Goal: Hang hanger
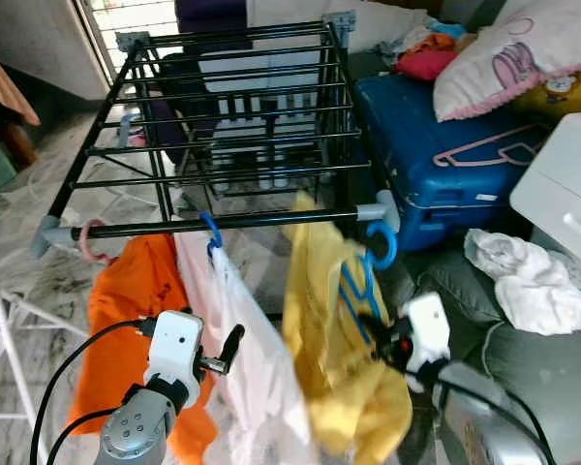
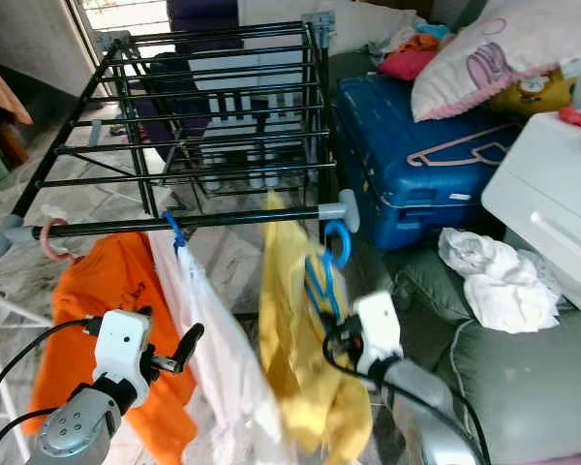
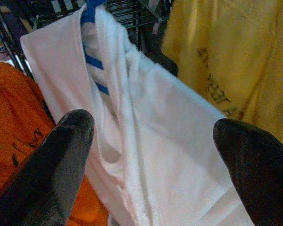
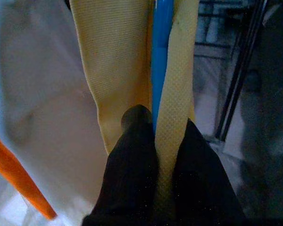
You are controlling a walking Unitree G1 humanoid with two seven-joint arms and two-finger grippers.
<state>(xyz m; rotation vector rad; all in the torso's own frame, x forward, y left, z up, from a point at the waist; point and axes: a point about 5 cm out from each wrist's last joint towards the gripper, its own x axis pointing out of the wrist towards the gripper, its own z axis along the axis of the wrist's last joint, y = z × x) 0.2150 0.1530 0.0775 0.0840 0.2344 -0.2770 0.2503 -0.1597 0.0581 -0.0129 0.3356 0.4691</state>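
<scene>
Two garments hang from the front bar of the black drying rack (image 1: 223, 116). Farthest left is the orange shirt (image 1: 136, 310) on a pink hanger (image 1: 90, 242). Beside it hangs the white shirt (image 1: 257, 358) on a blue hanger whose hook sits over the bar. The left gripper (image 3: 151, 165) hovers in front of the white shirt with its fingers (image 3: 61, 160) spread apart, grasping nothing. Next comes the yellow shirt (image 1: 334, 358) on the blue hanger (image 1: 363, 276), its hook off the bar just below the grey corner joint. The right gripper (image 4: 153, 127) is clenched on the yellow shirt's fabric and the blue hanger within it. Farther right lie a blue suitcase (image 1: 445, 145), a pink-trimmed pillow (image 1: 513, 48) and a crumpled white cloth (image 1: 528, 281).
</scene>
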